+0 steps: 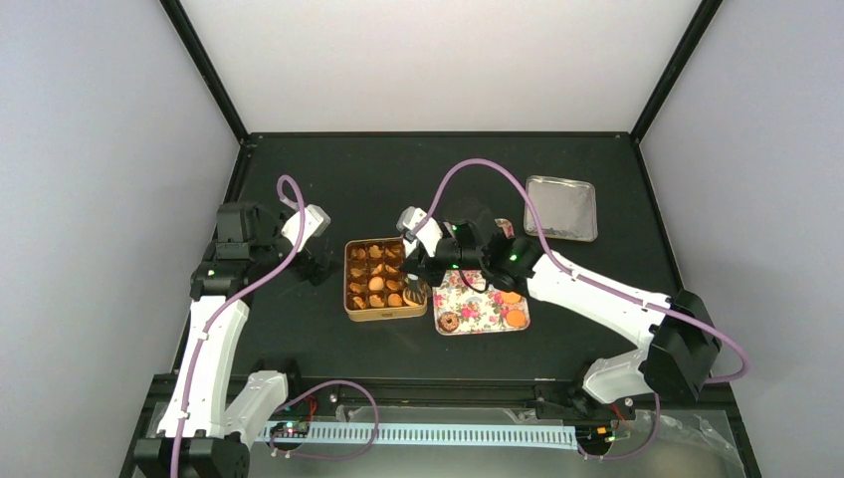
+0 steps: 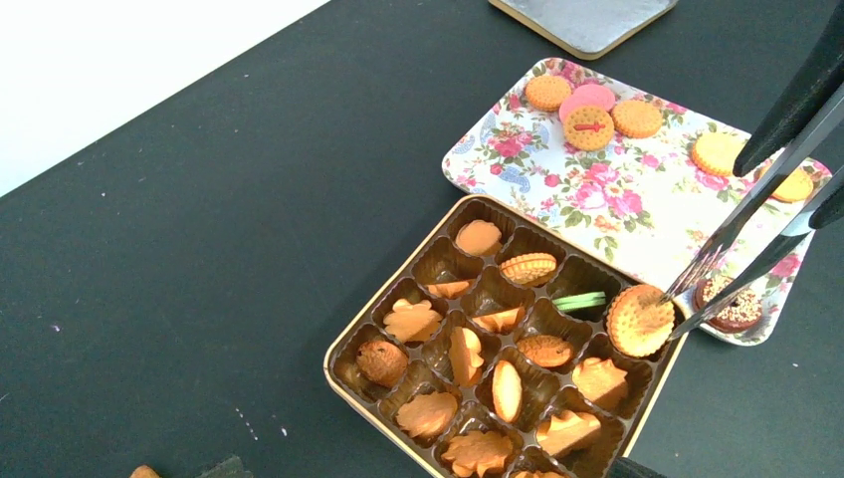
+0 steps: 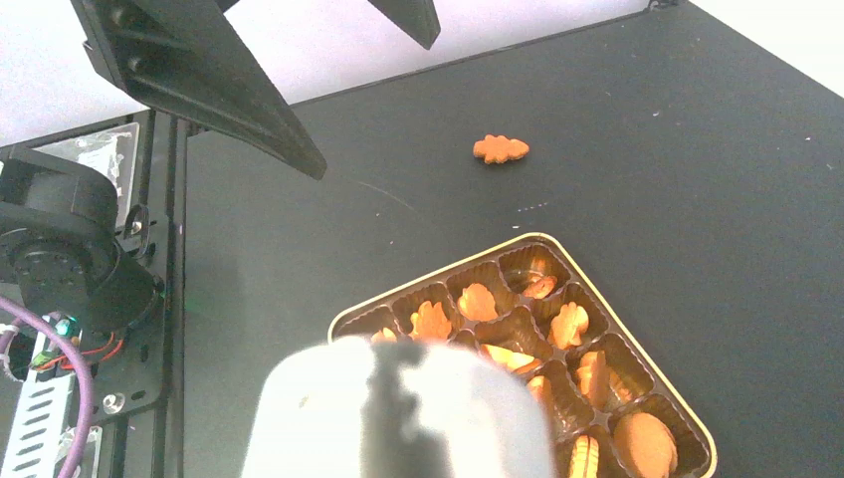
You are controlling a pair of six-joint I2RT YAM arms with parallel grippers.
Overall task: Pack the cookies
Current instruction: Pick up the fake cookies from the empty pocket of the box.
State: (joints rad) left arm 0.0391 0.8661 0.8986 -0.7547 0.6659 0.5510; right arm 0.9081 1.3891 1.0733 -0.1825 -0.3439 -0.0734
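A square gold tin [image 1: 348, 299] with brown paper cups holds several orange cookies [image 2: 413, 321] and a green one [image 2: 580, 301]. My right gripper [image 1: 423, 284] is shut on metal tongs [image 2: 741, 214]. The tongs' tips pinch a round orange cookie [image 2: 640, 321] over the tin's corner cup nearest the tray. A floral tray [image 1: 478, 309] holds more orange cookies [image 2: 589, 127], a pink one [image 2: 594, 96] and a brown ring one [image 2: 738, 309]. My left gripper [image 1: 315, 263] is open and empty beside the tin's left side. A blurred white shape [image 3: 398, 418] hides my right fingers in the right wrist view.
A silver tin lid [image 1: 560, 207] lies at the back right. One leaf-shaped orange cookie [image 3: 501, 149] lies loose on the black table beyond the tin, near the left gripper. The tin and the tray sit side by side, almost touching.
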